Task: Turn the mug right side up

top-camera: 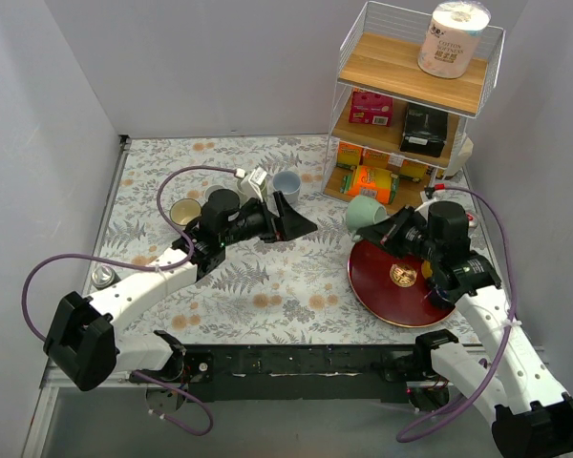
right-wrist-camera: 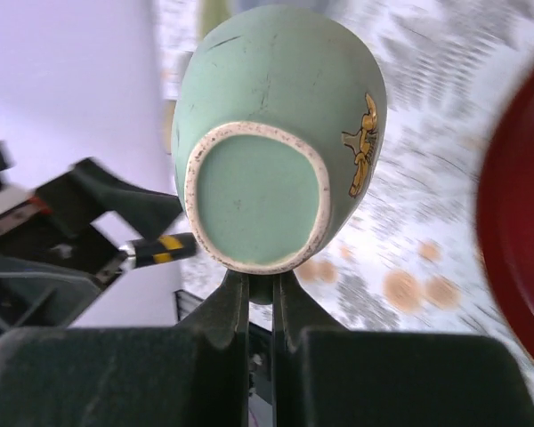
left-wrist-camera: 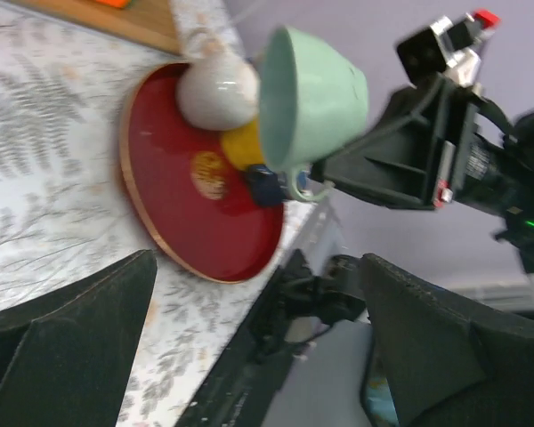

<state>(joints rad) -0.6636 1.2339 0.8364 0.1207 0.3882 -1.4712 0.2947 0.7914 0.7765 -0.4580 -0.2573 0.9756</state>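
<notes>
Table [top-camera: 267,286] view: over the eleven o'clock rim of the red plate [top-camera: 382,291], the right gripper [top-camera: 392,229] is clamped on the handle [left-wrist-camera: 295,189] of the green mug [top-camera: 365,215], which hangs aloft on its side. At the mug's nine o'clock, the left gripper [top-camera: 291,221] idles, jaws apart. The wrist looks best rolled slowly, with a firm grip, until the mouth faces up.

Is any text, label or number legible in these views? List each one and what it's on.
Nothing reads clearly.
Paper roll: dark print, too small to read.
Red box: label blurred.
Mug: gold mark, no letters legible.
Plate: gold emblem, unreadable.
</notes>
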